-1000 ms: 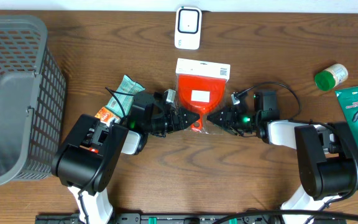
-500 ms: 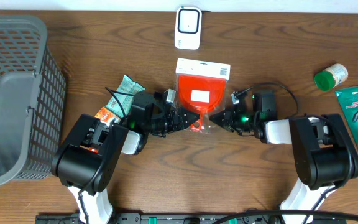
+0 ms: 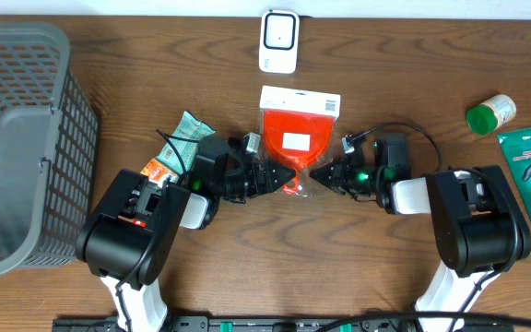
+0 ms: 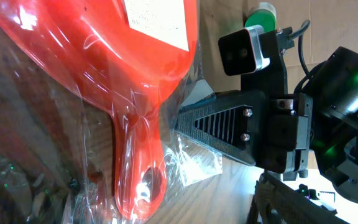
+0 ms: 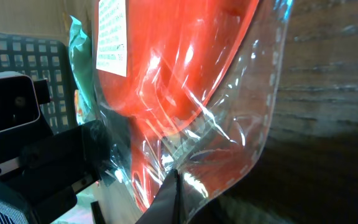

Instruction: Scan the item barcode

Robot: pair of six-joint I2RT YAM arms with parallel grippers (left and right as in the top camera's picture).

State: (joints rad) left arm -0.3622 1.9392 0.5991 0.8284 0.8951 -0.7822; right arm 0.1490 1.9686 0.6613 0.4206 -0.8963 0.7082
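My right fingers [image 4: 222,127] are closed all the way. They seem to have only a thin corner of clear film pinched between them, at the lower right edge of the bagged red scoop [image 3: 298,148]. My left fingers [image 3: 277,175] are spread wide and grip nothing. The scoop's handle sits just in front of them, and the two sets of fingertips nearly meet across it.

The scoop lies flat on the worktop [image 3: 385,74] between the arms, with its white header card [image 3: 300,100] pointing away from me. A white label [image 3: 298,141] faces up, but I cannot make out whether it carries the barcode. The barcode scanner [image 3: 278,41] sits just beyond the header card at the far edge.

I judge the main risk to be that pinch. Loose film could slide out or tear under the scoop's weight, dropping it. Lifted by one corner, the package may also swing and turn its label away from the scanner. The fingertips are so close that any sideways move could knock them together. The glossy wrap throws strong glare, which might spoil a read.
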